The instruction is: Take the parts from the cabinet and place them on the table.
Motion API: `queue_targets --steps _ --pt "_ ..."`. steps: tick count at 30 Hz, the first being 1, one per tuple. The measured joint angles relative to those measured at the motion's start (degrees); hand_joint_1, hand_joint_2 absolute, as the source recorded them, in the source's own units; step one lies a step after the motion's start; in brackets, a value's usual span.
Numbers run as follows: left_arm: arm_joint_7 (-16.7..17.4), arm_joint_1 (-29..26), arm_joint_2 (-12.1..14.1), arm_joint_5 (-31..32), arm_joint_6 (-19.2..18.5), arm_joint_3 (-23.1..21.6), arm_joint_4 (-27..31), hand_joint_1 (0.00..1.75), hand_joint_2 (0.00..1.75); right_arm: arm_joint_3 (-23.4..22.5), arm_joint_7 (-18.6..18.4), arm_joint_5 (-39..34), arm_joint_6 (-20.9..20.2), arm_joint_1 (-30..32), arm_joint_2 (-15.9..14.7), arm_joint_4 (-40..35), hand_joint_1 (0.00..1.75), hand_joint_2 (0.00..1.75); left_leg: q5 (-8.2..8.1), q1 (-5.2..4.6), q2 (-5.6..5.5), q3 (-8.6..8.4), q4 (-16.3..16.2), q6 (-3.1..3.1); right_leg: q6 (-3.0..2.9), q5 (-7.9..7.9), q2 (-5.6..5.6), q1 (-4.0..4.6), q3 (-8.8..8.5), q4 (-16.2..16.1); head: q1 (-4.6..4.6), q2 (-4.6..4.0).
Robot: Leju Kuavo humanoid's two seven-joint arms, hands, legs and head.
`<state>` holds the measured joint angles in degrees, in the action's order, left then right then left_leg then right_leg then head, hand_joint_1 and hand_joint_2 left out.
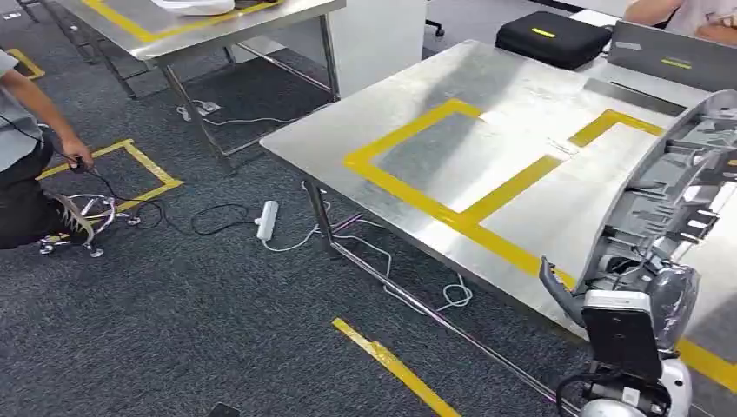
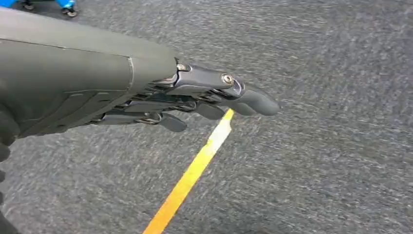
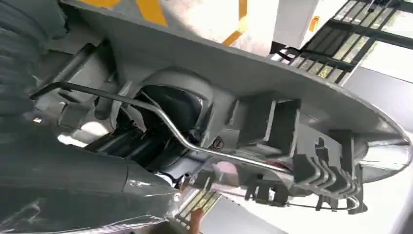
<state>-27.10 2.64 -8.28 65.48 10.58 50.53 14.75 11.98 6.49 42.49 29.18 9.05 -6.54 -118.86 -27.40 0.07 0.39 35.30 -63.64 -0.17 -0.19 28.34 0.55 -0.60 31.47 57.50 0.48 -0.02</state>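
Parts: one long grey moulded plastic part [image 1: 673, 187], curved like a trim panel, with ribs, clips and a thin metal rod along its inner side in the right wrist view [image 3: 234, 122]. It is held up at the right of the head view, above the near right portion of the table, tilted with its far end higher.
Tables: two steel tables. The near one [image 1: 487, 95] carries yellow tape [image 1: 452, 213] laid out as outlined rectangles; the second [image 1: 217, 26] stands far left, also taped in yellow.
Right hand: the right hand [image 1: 621, 300] is at the part's lower, near end, with a dark thumb curling beside it. It appears to hold the part from beneath, though the fingers are hidden behind the part and the wrist casing, so how far they close cannot be told.
Left hand: the left hand [image 2: 214, 97] hangs over the carpet with fingers stretched nearly straight and close together, touching and holding nothing.
Floor: grey carpet [image 1: 174, 330] with one yellow tape strip [image 1: 395, 365] near the table's front leg and a taped square far left.
Other things: one white power strip [image 1: 267, 219] with trailing cables lies on the floor left of the near table; one black case [image 1: 552, 36] sits at its far edge.
People: one person [image 1: 26, 148] crouches at the far left; another's arm [image 1: 687, 13] shows at the far right corner.
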Motion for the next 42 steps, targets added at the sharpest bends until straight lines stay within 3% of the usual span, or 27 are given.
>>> queue_targets --steps 1,2,5,7,8,10,11,12,13,15,16,17,20,22,23,24,26,27,28,29,31,33,35,37,38,41,42 --pt "0.0 0.0 0.1 0.0 0.0 0.0 0.0 0.00 1.75 0.2 0.0 -0.4 -0.2 -0.3 -0.1 0.0 1.64 1.75 1.43 -0.10 -0.53 -1.59 4.2 0.44 0.08 0.05 0.12 0.00 0.06 0.0 0.02 0.00" --pt "0.0 0.0 0.2 0.0 -0.1 -0.1 0.0 0.00 1.75 0.4 -0.1 -0.5 -0.4 -0.6 -0.3 0.1 1.64 1.75 1.04 -0.14 -0.62 -2.04 5.3 0.52 0.39 0.19 0.39 0.43 0.36 0.4 0.02 0.00" --pt "-0.4 0.3 0.2 0.2 -0.6 -0.4 0.0 0.00 1.75 1.0 -0.5 -0.5 -1.2 -1.2 -1.0 0.2 1.64 1.75 0.55 -0.26 -0.56 -1.95 5.8 0.68 1.21 -0.19 0.46 0.18 0.78 0.0 0.00 0.00" --pt "-0.6 0.4 0.1 0.5 -0.8 -0.8 0.0 0.00 1.75 1.4 -0.7 -0.6 -1.7 -1.9 -1.4 0.4 1.64 1.75 1.08 0.26 -0.43 -2.35 6.8 1.40 1.70 1.07 0.20 0.21 1.67 1.1 0.09 0.00" --pt "-0.6 0.5 0.2 0.6 -0.8 -1.0 0.0 0.00 1.75 1.7 -0.7 -0.6 -1.8 -2.5 -1.5 0.6 1.64 1.75 1.12 0.30 -0.39 -2.29 6.8 1.65 1.92 3.02 0.03 0.12 3.02 4.3 0.46 0.00" --pt "-0.6 0.6 0.2 0.7 -0.9 -1.2 0.0 0.00 1.75 2.0 -0.8 -0.8 -2.0 -3.2 -1.7 1.0 1.64 1.75 1.08 0.21 -0.36 -2.25 6.8 1.71 2.36 7.16 0.01 -0.05 7.48 13.9 0.35 0.00" --pt "-0.6 0.6 0.2 0.7 -0.9 -1.2 0.0 0.00 1.75 2.1 -0.8 -0.8 -2.1 -3.2 -1.7 1.2 1.64 1.75 1.08 0.20 -0.35 -2.23 6.8 1.71 2.54 8.22 -0.02 -0.05 9.19 17.4 0.48 0.00" --pt "-0.6 0.6 0.2 0.7 -0.9 -1.2 0.0 0.00 1.75 2.4 -0.8 -0.8 -2.2 -3.3 -1.9 1.4 1.64 1.75 1.08 0.20 -0.35 -2.29 6.7 1.71 2.63 7.76 -0.05 -0.07 9.68 18.2 0.41 0.00" --pt "-0.6 0.6 0.2 0.7 -0.9 -1.3 0.0 0.00 1.75 2.5 -0.8 -0.8 -2.2 -3.4 -1.9 1.6 1.64 1.75 1.07 0.20 -0.36 -2.33 6.7 1.70 2.66 5.96 -0.08 -0.09 8.78 16.2 0.44 0.00" --pt "-0.6 0.6 0.2 0.7 -0.9 -1.4 0.0 0.00 1.75 2.8 -0.9 -0.8 -2.2 -3.7 -2.0 1.8 1.64 1.75 0.99 0.23 -0.40 -2.53 6.7 1.57 2.44 0.47 -0.37 -0.11 3.69 5.8 0.46 0.00" --pt "-0.7 0.6 0.2 0.7 -0.9 -1.4 0.0 0.00 1.75 2.9 -0.9 -0.8 -2.2 -3.9 -2.0 1.8 1.64 1.75 0.90 0.22 -0.40 -2.62 6.7 1.39 2.35 -0.66 -0.80 -0.11 1.48 1.1 0.46 0.00" --pt "-0.7 0.6 0.2 0.7 -0.9 -1.4 0.0 0.00 1.75 3.0 -0.8 -0.8 -2.2 -4.2 -2.0 2.0 1.64 1.75 0.86 -0.29 -0.43 -2.39 6.5 0.96 2.24 0.17 -0.94 0.16 0.36 -0.1 0.48 0.00" --pt "-0.7 0.6 0.2 0.7 -0.9 -1.4 -0.1 0.00 1.75 3.0 -0.9 -0.8 -2.2 -4.1 -2.0 2.1 1.64 1.75 1.19 -0.12 -0.32 -2.24 6.5 0.28 1.24 -0.07 -0.45 0.35 0.78 0.1 0.22 0.00" --pt "-0.7 0.7 0.3 0.7 -0.9 -1.5 0.0 0.00 1.75 3.0 -1.0 -0.2 -2.2 -4.3 -2.2 2.1 1.64 1.75 0.19 -0.04 -0.37 -2.07 5.6 -0.45 0.41 -0.45 -0.54 -0.07 0.44 -0.3 0.24 0.00" --pt "-0.7 0.7 0.3 0.7 -0.9 -1.5 -0.1 0.00 1.75 3.1 -1.3 0.6 -2.1 -4.6 -2.2 2.2 1.64 1.75 -1.64 -0.02 -0.39 -0.87 3.1 -0.71 0.03 -0.42 -0.56 -0.08 0.44 -0.3 -0.22 0.00" --pt "-0.7 0.7 0.3 0.9 -0.9 -1.6 -0.1 0.00 1.75 3.2 -1.7 1.6 -2.1 -5.1 -2.2 2.4 1.64 1.75 -4.16 0.12 -0.39 1.27 -1.6 -0.91 -0.16 -0.44 -0.55 -0.05 0.48 -0.3 -0.22 0.00" --pt "-0.7 0.7 0.2 1.1 -1.2 -1.7 -0.1 0.00 1.75 3.4 -3.0 3.6 -2.0 -6.3 -2.2 3.0 1.64 1.75 -7.44 0.16 -0.39 5.35 -10.3 -1.10 -0.33 -0.40 -0.52 0.07 0.53 -0.3 -0.20 0.00" --pt "-0.7 0.7 0.2 1.3 -1.5 -2.1 -0.2 0.00 1.75 3.5 -3.7 4.5 -2.0 -7.2 -2.2 3.5 1.64 1.75 -7.25 0.16 -0.39 6.10 -11.6 -1.04 -0.36 -0.42 -0.45 0.10 0.50 -0.3 -0.20 0.00" --pt "-0.7 0.7 0.3 1.4 -1.7 -2.3 -0.2 0.00 1.75 3.5 -4.4 5.3 -2.0 -8.2 -2.2 4.0 1.64 1.75 -5.80 0.15 -0.39 5.67 -10.5 -0.91 -0.36 -0.42 -0.33 0.13 0.47 -0.3 -0.20 0.00" --pt "-0.7 0.8 0.4 1.5 -2.0 -2.6 -0.2 0.00 1.75 3.8 -5.0 6.1 -2.1 -9.4 -2.2 4.6 1.64 1.75 -3.48 0.14 -0.39 4.26 -7.5 -0.70 -0.36 -0.42 -0.19 0.18 0.42 -0.3 -0.22 0.00" --pt "-1.1 1.1 0.7 1.9 -3.0 -3.1 -0.2 0.00 1.75 4.0 -6.9 8.0 -2.7 -12.5 -2.2 6.1 1.64 1.75 1.66 0.04 -0.43 -0.58 2.6 0.10 -0.31 -0.40 0.01 0.25 0.23 -0.3 -0.22 0.00" --pt "-1.6 1.6 0.9 1.9 -4.1 -3.9 -0.2 0.00 1.75 4.3 -9.0 10.8 -3.5 -15.8 -2.2 8.1 1.64 1.75 1.14 -0.17 -0.40 -1.96 6.3 0.45 0.18 -0.41 0.15 0.63 0.86 0.1 -0.13 0.00" --pt "-2.0 1.8 0.9 2.1 -5.1 -4.4 -0.2 0.00 1.75 4.6 -11.6 14.6 -5.1 -19.2 -2.3 10.3 1.64 1.75 1.22 -0.36 -0.42 -1.57 6.1 0.59 0.79 -0.71 0.09 0.40 1.14 -0.1 -0.13 0.00" --pt "-2.1 2.1 1.1 2.6 -6.2 -5.5 -0.2 0.00 1.75 5.5 -14.8 18.8 -8.1 -24.2 -2.6 13.9 1.64 1.75 1.88 0.10 -0.16 -1.79 7.0 1.34 1.33 -0.11 0.08 0.31 2.00 0.5 -0.22 0.00" --pt "-2.1 2.5 1.2 2.8 -6.4 -5.9 -0.2 0.00 1.75 5.8 -15.4 19.7 -8.6 -26.4 -2.6 15.6 1.64 1.75 2.01 0.09 -0.17 -1.70 7.1 1.63 1.52 1.42 -0.12 0.34 2.96 2.6 0.09 0.00" --pt "-1.6 2.9 1.4 3.0 -6.7 -6.9 -0.2 0.00 1.75 6.7 -17.1 20.9 -9.7 -31.6 -2.8 20.0 1.64 1.75 2.01 0.07 -0.17 -1.57 7.0 1.78 2.09 6.96 -0.09 0.17 9.08 15.8 0.19 0.00" --pt "-1.4 2.9 1.4 3.0 -6.8 -7.2 -0.2 0.00 1.75 7.0 -17.6 21.4 -9.9 -32.8 -2.8 21.3 1.64 1.75 2.01 0.08 -0.18 -1.60 7.0 1.78 2.30 7.20 -0.11 0.07 10.42 18.2 0.24 0.00"
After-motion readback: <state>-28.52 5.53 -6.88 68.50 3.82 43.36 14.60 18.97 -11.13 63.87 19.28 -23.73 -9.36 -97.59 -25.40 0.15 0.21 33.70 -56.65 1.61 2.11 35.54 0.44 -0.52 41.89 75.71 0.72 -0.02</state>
